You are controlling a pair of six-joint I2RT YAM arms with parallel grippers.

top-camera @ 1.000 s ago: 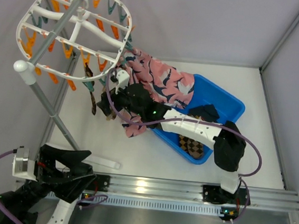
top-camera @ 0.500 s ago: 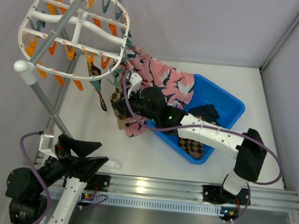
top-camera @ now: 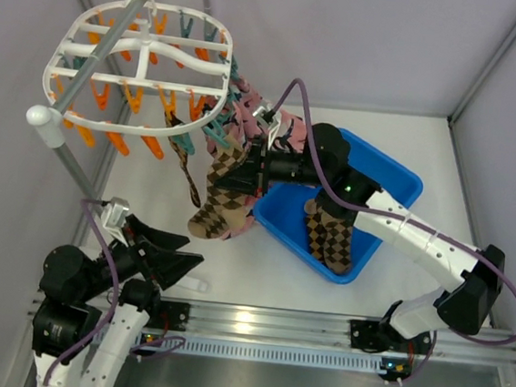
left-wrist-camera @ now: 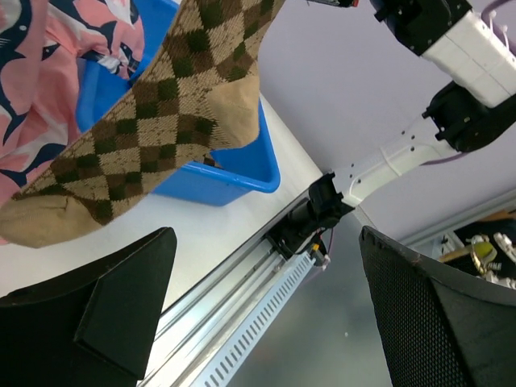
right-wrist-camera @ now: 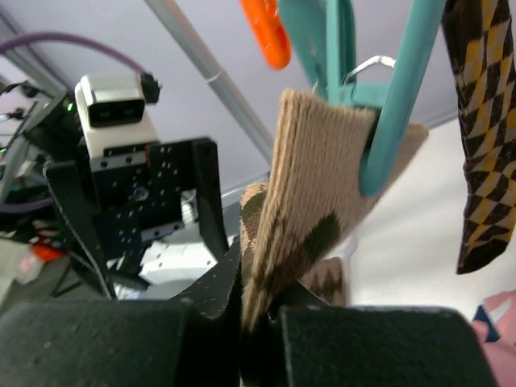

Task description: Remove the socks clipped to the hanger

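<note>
The white oval hanger [top-camera: 143,54] hangs at the upper left with orange and teal clips. A brown-and-black checkered sock [top-camera: 223,190] dangles from a teal clip [right-wrist-camera: 385,121] at its right rim. My right gripper [top-camera: 253,164] is shut on this sock [right-wrist-camera: 310,201] just below the clip, jaws [right-wrist-camera: 258,302] pinching the fabric. A second, thin checkered sock [top-camera: 187,173] hangs to the left, and a pink garment hangs behind. My left gripper [top-camera: 179,252] stands open low at the near left, empty, its fingers wide apart [left-wrist-camera: 266,314] below the sock [left-wrist-camera: 161,121].
A blue bin [top-camera: 396,184] sits at the right and holds a checkered sock [top-camera: 331,237]. The grey pole [top-camera: 74,162] slants down the left side. The metal rail [top-camera: 263,327] runs along the near edge. My right arm [top-camera: 418,236] reaches over the bin.
My right gripper has shut on the checkered sock and shifted right and up. The hanger has swung round. My left arm has lowered and turned its open gripper rightward.
</note>
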